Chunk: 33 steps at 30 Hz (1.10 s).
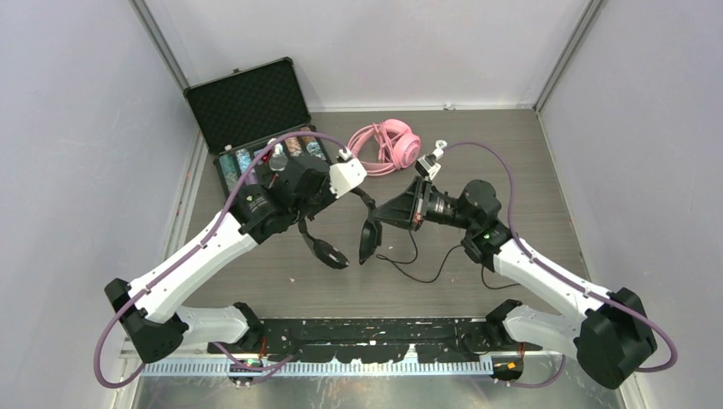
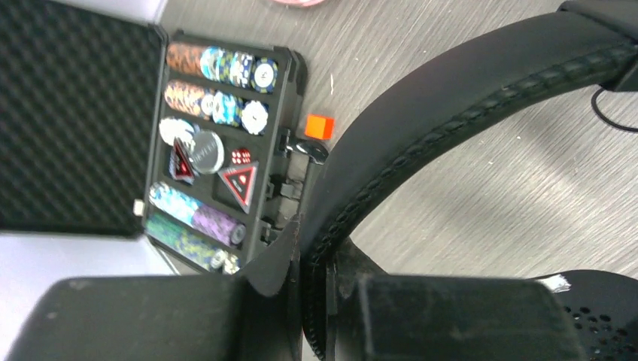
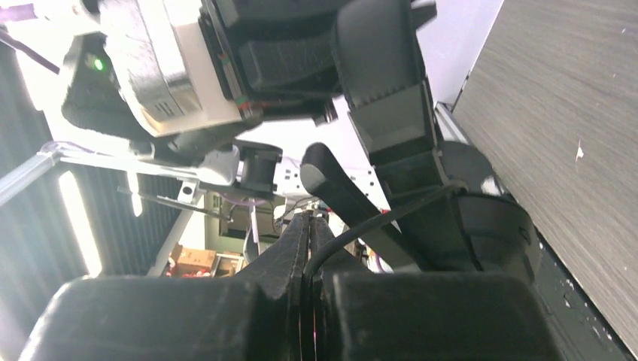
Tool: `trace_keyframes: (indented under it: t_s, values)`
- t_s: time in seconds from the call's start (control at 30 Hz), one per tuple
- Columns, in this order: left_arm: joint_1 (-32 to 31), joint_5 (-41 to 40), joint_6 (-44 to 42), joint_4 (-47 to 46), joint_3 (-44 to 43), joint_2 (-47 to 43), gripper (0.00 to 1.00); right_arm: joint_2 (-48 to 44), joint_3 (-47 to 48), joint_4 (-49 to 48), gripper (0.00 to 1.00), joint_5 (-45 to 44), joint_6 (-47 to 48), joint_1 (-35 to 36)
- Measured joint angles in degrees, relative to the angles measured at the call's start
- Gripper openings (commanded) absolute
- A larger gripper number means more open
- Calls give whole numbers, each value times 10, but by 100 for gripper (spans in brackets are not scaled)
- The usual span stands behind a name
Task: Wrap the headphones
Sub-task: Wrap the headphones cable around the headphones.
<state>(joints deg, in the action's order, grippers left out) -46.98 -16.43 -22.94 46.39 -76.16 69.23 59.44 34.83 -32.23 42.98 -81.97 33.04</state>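
The black headphones (image 1: 331, 253) hang above the table's middle, ear cups down. My left gripper (image 1: 349, 194) is shut on their padded headband (image 2: 451, 98), which runs between the jaws of the left gripper (image 2: 312, 252); one perforated ear cup (image 2: 602, 308) shows at lower right. My right gripper (image 1: 381, 218) sits just right of the cups, shut on the thin black cable (image 3: 361, 226), which leaves its closed tips (image 3: 308, 226) toward an ear cup (image 3: 481, 226). The rest of the cable (image 1: 418, 271) loops on the table. The pink headphones (image 1: 398, 141) lie at the back with their pink cable bundled beside them.
An open black case (image 1: 247, 102) with poker chips (image 2: 218, 109) and dice stands at the back left, close behind my left gripper. A small orange cube (image 2: 319, 126) lies on the wood table beside the case. Grey walls close in both sides.
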Motion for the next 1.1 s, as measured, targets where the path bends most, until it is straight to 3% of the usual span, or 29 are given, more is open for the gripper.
trace_keyframes:
  t_s: [0.27,0.67,1.1]
  values:
    - [0,-51,168,59,-22,29,0,74,79,30,8,-34,22,16]
    - [0,-77,434,151,-50,75,0,98,186,261,16,-170,170,78]
    - [20,-78,580,168,-50,113,0,131,228,368,19,-241,228,122]
